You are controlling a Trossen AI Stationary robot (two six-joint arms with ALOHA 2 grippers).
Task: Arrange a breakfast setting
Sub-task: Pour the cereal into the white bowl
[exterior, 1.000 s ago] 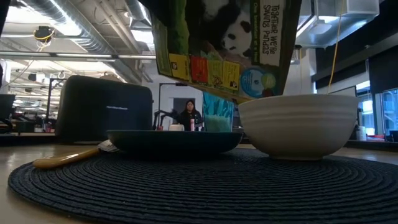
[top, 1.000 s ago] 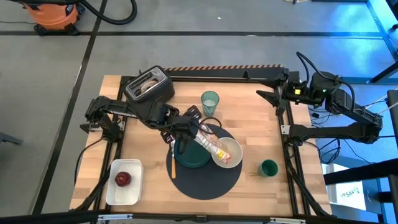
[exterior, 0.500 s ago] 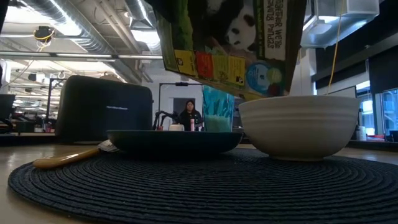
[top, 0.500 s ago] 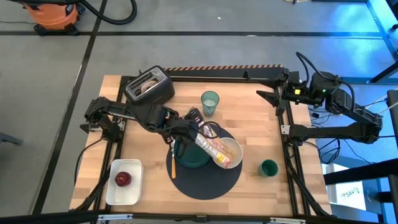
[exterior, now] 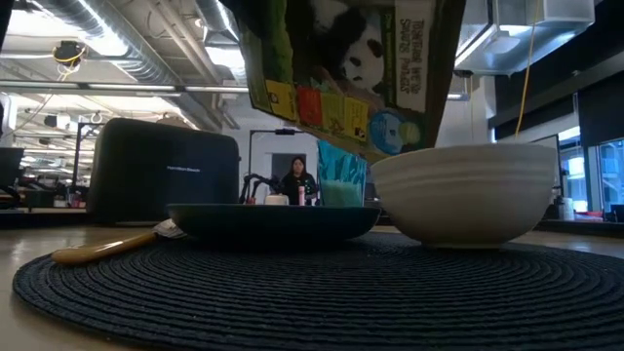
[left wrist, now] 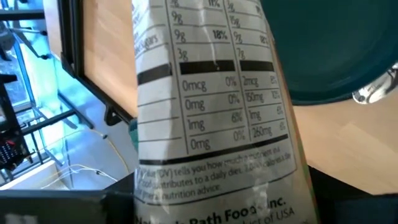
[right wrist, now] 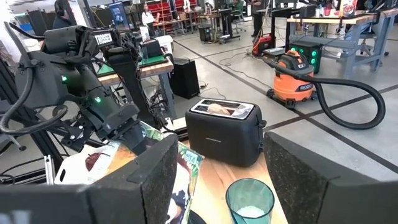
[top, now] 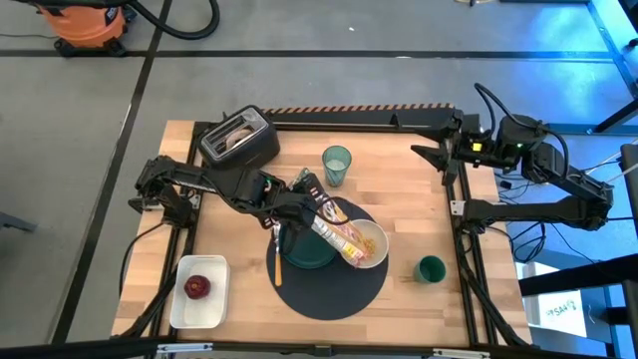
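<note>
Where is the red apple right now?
In the high view the red apple sits in the white tray at the table's near left corner, left of the dark mat and away from both hands.

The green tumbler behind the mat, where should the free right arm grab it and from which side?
Grip the translucent green tumbler across its upper wall, coming straight down: it stands upright and apart from the toaster. The right gripper waits open at the table's far right.
</note>
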